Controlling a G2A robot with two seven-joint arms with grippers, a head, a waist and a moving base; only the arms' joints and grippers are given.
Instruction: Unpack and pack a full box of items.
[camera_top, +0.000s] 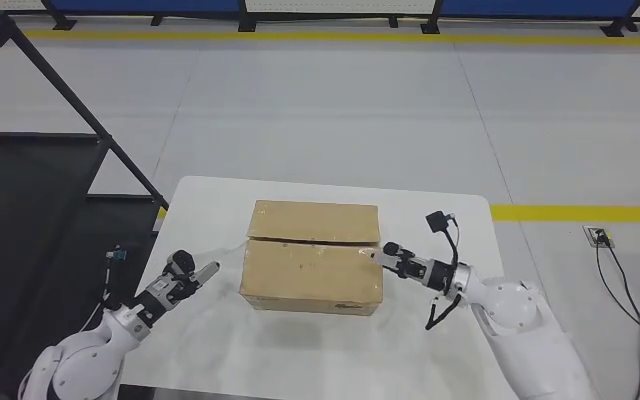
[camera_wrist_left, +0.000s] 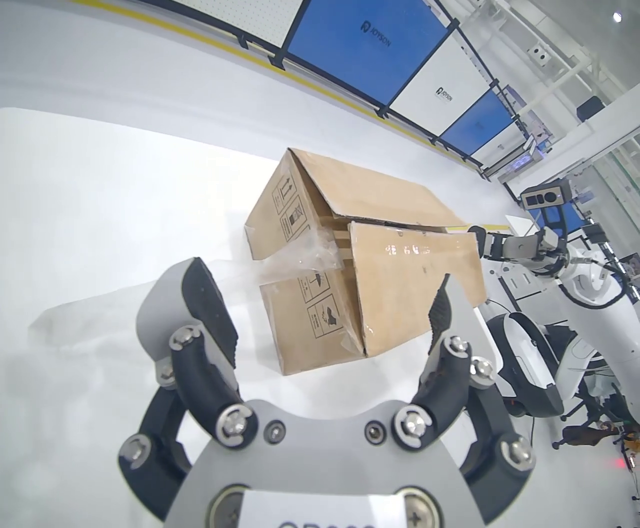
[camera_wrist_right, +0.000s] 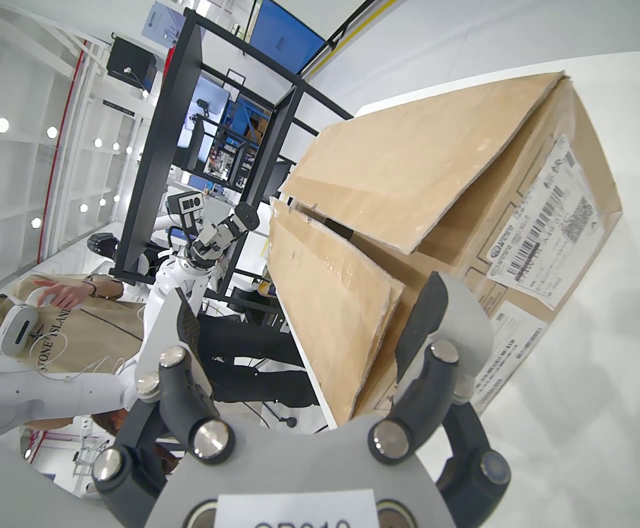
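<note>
Right gripper (camera_wrist_right: 305, 295) released, jaws wide, nothing clamped. It sits at the right end of the box (camera_top: 312, 270), level with the seam, and in the right wrist view the corner of the near flap (camera_wrist_right: 335, 310) lies between its fingers (camera_wrist_right: 422, 312); can't tell if a pad touches the cardboard. My read: it's lined up to pinch that corner and swing the flap up, since the corner is the one spot where a thin edge sticks out enough to grab. Left gripper (camera_top: 195, 275) is also released and empty, low over the table (camera_top: 440, 340) near the box's left end but apart from it, pointed at it. Probably it's staged to take the other flap or brace the box against sliding. The box sits mid-table between the arms, so either can reach it. The flaps are down but not sealed: there's a dark gap along the seam, and torn clear tape (camera_wrist_left: 300, 255) hangs loose at the left end, so no cutting should be needed. Count: 1 box, 2 long top flaps (near one plus far flap (camera_top: 315, 220)), 2 labels on the right end face, 2 grippers. Contents are hidden, so the item count is unknown. Unpacking not yet begun.
</note>
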